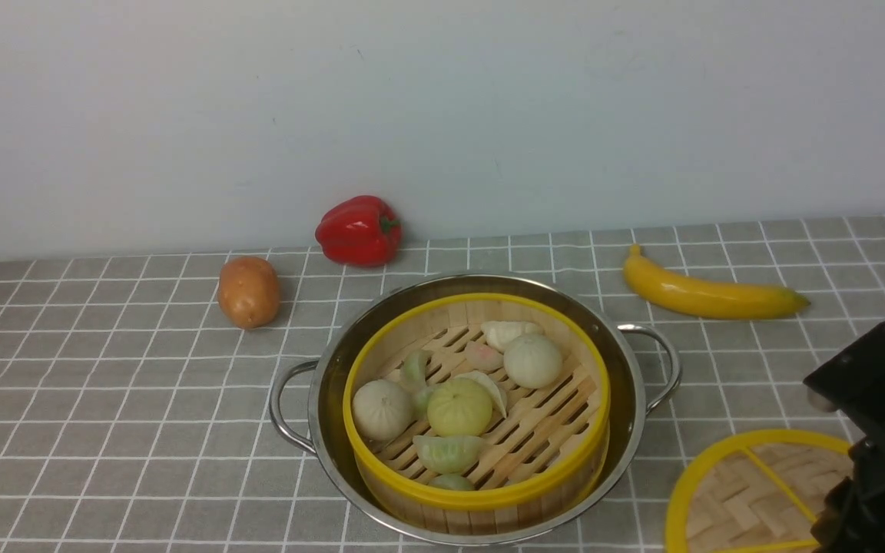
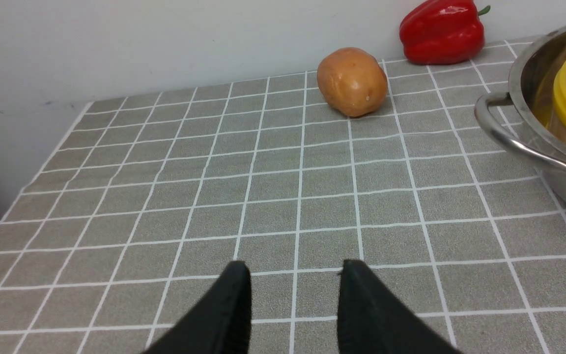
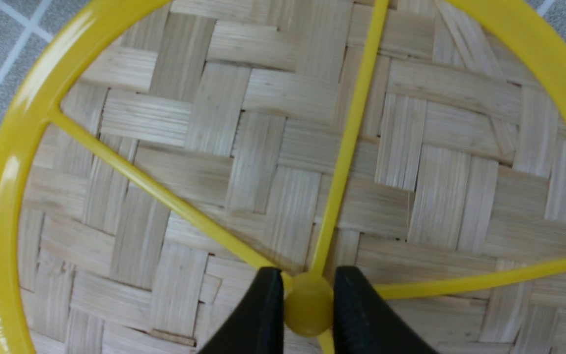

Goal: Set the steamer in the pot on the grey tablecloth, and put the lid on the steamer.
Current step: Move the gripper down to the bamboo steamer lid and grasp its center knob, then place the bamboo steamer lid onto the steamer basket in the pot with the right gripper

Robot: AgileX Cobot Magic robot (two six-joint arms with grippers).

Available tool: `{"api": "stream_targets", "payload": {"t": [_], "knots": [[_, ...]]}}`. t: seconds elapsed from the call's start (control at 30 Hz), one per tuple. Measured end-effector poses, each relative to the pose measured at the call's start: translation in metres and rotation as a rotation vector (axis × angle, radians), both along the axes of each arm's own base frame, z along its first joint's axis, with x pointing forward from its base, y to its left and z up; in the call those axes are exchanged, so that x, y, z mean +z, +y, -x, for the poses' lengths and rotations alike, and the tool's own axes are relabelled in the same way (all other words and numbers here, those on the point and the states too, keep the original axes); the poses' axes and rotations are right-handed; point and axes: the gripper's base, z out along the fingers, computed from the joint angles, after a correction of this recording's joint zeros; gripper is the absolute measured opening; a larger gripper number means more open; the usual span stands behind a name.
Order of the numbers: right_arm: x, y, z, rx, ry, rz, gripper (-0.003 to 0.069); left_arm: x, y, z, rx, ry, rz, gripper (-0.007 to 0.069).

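At the middle of the grey tablecloth (image 1: 104,384), found the steamer (image 1: 481,498) already seated in the pot (image 1: 627,376), its buns and dumplings uncovered. Counted the first half of the task as done and the lid step as under way. Toward the near right of the cloth, noted the lid (image 1: 750,499) lying flat, clear of the pot and off to its right. Saw the right gripper (image 3: 308,282) over the lid's centre, fingers (image 3: 263,314) drawn narrow and pressed against both sides of the small yellow knob (image 3: 308,309). Judged that a grip, though with the lid not yet raised. Saw the left gripper (image 2: 296,268) hanging over bare cloth on the left, fingers (image 2: 229,309) parted and holding nothing. Judged the next move to call for a straight lift by the knob. Expected then a carry leftwards above the pot rim, kept level so the disc would not tip, and a centred lowering onto the steamer's yellow rim.
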Motion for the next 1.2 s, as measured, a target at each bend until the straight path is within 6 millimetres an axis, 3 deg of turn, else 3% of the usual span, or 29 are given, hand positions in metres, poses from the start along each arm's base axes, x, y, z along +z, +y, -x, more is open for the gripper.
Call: {"api": "stream_targets", "payload": {"t": [0.37,0.87,1.2], "knots": [[0.005,-0.001,-0.001,0.017,0.034,0.023,0.0137,0.000,0.000,0.000,0.000,0.000,0.000,0.0243],[0.078,0.006,-0.025,0.057,0.125,0.030,0.0137,0.000,0.000,0.000,0.000,0.000,0.000,0.0243],[0.122,0.009,-0.043,0.069,-0.006,0.019,0.0137,0.000,0.000,0.000,0.000,0.000,0.000,0.0243]]}}
